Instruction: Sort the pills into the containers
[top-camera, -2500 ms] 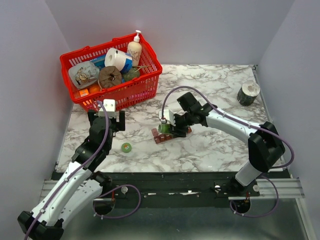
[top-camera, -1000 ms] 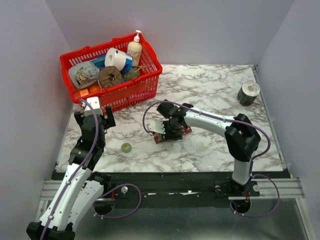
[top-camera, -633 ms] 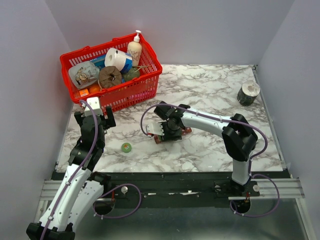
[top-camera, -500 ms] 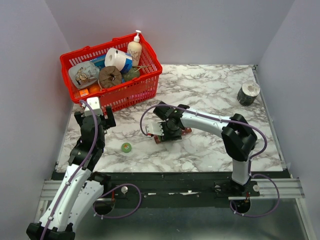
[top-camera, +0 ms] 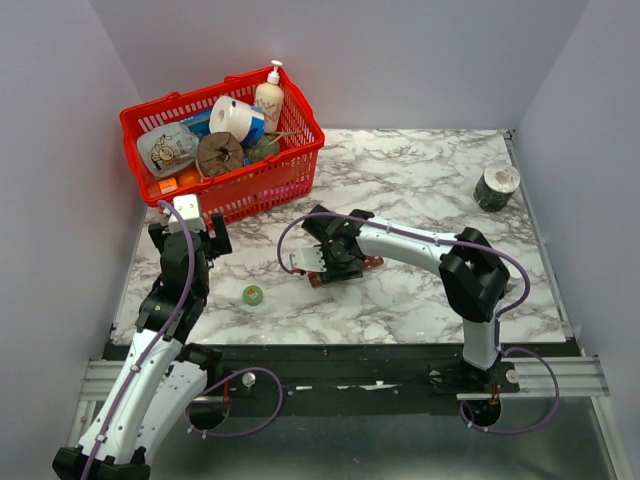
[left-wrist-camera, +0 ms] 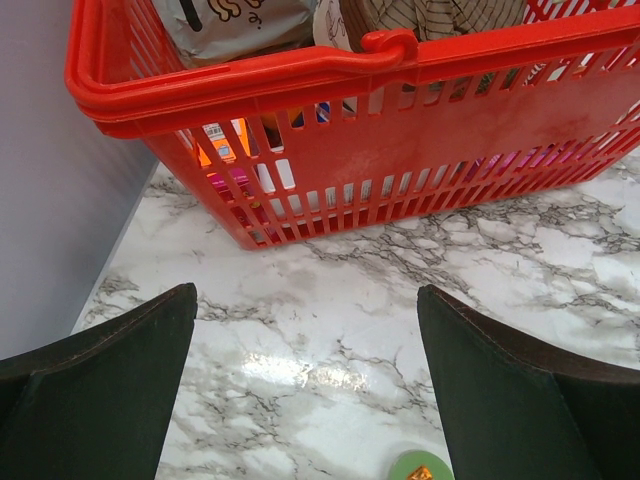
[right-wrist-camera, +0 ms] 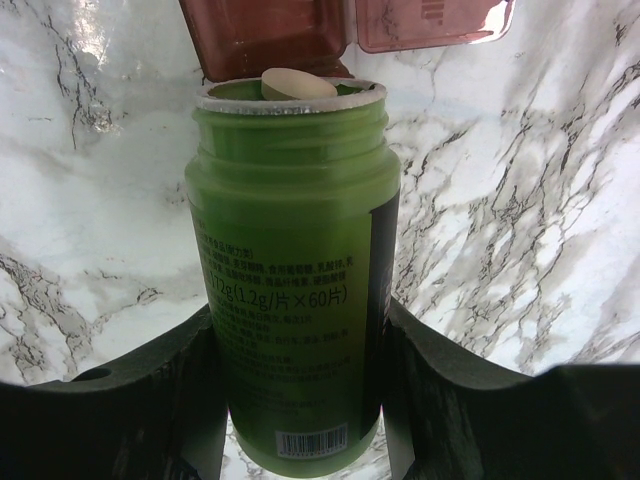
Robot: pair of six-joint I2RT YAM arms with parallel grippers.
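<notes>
Topping one green bottle between two right fingers sits one pill.

Robotics lab test cell: plain lavender-grey partition walls box in a marble-patterned table. A left arm and a right arm stand bolted to an aluminium rail, trailing purple cables. A red basket of household goods sits at the back.
</notes>
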